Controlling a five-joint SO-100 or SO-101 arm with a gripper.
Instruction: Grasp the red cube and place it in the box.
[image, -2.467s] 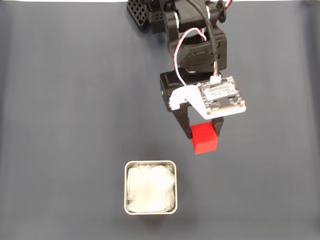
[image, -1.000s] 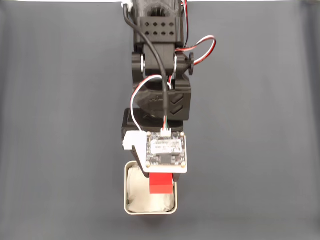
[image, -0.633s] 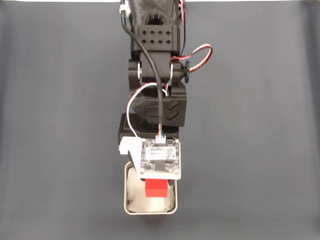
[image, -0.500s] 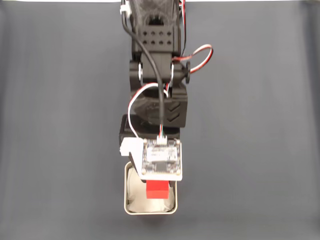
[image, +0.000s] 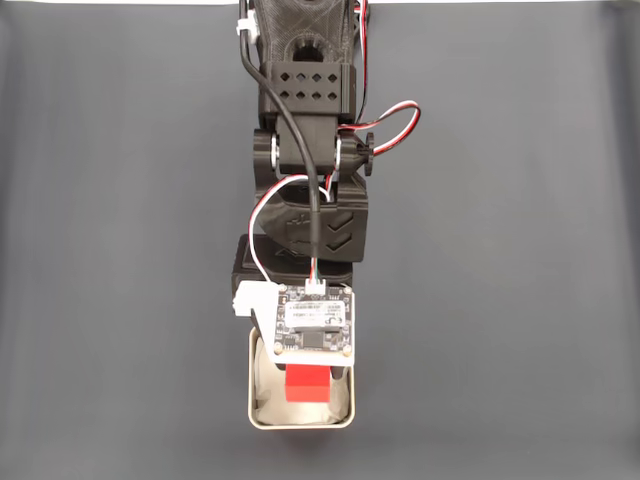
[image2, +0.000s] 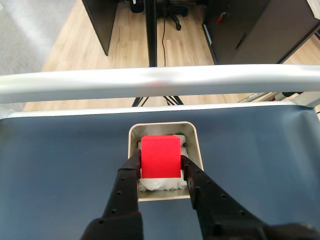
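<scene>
**Operator:** Report the state of the gripper.

**Technician:** In the wrist view, the gripper (image2: 160, 161) is clenched on the red cube (image2: 160, 156). One black finger (image2: 131, 172) presses the cube's left face; the other presses its right face. In the fixed view, the gripper (image: 308, 378) is largely hidden beneath a circuit board (image: 314, 326) mounted on the wrist.

**Operator:** Where is the cube in relation to the box?

**Technician:** In the fixed view, the red cube (image: 308, 386) sits within the outline of the box (image: 300, 422), toward its upper middle. In the wrist view, the cube is over the white wrinkly lining (image2: 159, 184), inside the pale rim of the box (image2: 196, 145). Whether the cube's underside touches the lining cannot be determined.

**Operator:** Describe the arm and the work surface.

**Technician:** The black arm (image: 305, 130) reaches down the centre of the fixed view from the top edge, with red, white and black wires (image: 385, 115) looped beside a joint. The box rests on a dark blue-grey mat (image: 520, 250). In the wrist view, a pale metal rail (image2: 160, 80) runs across the far edge of the mat (image2: 55, 160), with wooden flooring (image2: 60, 35) beyond it.
</scene>
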